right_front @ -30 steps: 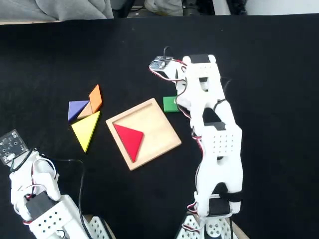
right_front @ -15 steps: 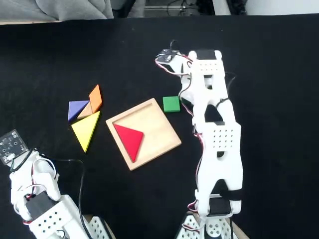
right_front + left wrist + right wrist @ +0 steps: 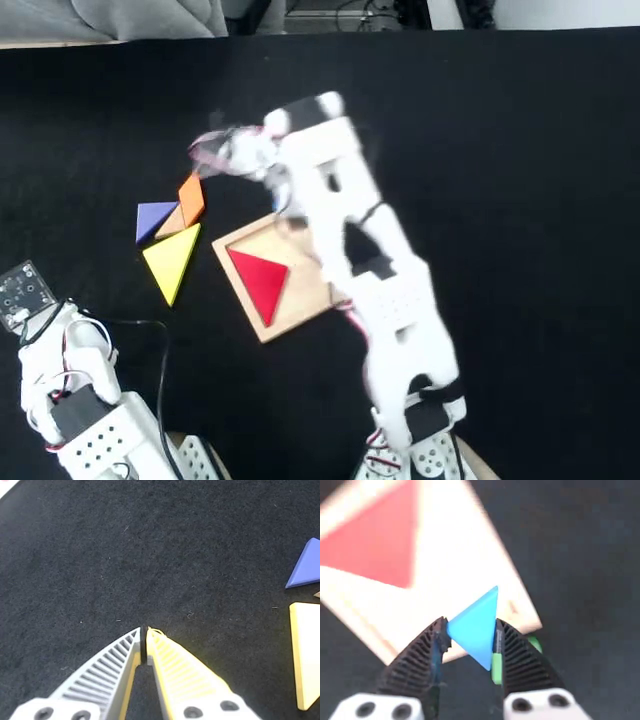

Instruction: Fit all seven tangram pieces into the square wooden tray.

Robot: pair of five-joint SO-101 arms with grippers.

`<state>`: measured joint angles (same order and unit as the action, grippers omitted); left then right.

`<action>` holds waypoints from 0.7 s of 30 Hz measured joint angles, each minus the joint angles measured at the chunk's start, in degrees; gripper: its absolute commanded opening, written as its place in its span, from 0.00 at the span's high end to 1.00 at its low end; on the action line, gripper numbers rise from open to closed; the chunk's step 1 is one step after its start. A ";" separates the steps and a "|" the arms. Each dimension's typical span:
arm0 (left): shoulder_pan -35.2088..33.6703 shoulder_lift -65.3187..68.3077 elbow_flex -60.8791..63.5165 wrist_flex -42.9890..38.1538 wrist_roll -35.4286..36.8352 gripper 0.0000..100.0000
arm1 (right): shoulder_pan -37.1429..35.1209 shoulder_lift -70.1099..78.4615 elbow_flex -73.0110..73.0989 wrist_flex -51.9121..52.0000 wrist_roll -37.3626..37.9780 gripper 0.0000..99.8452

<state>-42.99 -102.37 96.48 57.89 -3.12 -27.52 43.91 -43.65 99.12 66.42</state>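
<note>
Closest to the bases, the left gripper (image 3: 144,631) sits pressed together over the bare black desk (image 3: 150,540). Farther out, the wooden tray (image 3: 252,238) holds a red triangle (image 3: 258,281). Over the tray's edge, the right gripper (image 3: 470,626) pinches a light blue triangle (image 3: 476,622). A yellow triangle (image 3: 172,260), purple triangle (image 3: 152,218) and orange piece (image 3: 192,197) lie beside the tray.

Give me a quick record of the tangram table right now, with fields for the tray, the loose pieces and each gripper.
Tray: square wooden tray, one red triangle inside
Right gripper: shut on light blue triangle, over the tray's edge
Left gripper: shut, empty, over black table
Loose pieces: yellow triangle, purple triangle, orange parallelogram, small tan triangle, clustered beside the tray
Also loose: green piece, just past a tray corner
</note>
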 measured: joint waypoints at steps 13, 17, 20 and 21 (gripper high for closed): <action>0.00 0.00 0.00 0.00 0.00 0.97 | -8.00 -4.92 8.62 -1.14 2.29 0.93; 0.00 0.00 0.00 0.00 0.00 0.97 | -8.62 -2.20 8.62 -3.25 2.29 0.92; 0.00 0.00 0.00 0.00 0.00 0.97 | -8.53 -0.79 7.03 -3.43 2.29 0.92; 0.00 0.00 0.00 0.00 0.00 0.97 | -8.53 -0.70 6.42 -3.43 2.29 0.92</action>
<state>-42.99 -102.37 96.48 57.89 -3.12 -36.04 43.21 -37.23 95.69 68.70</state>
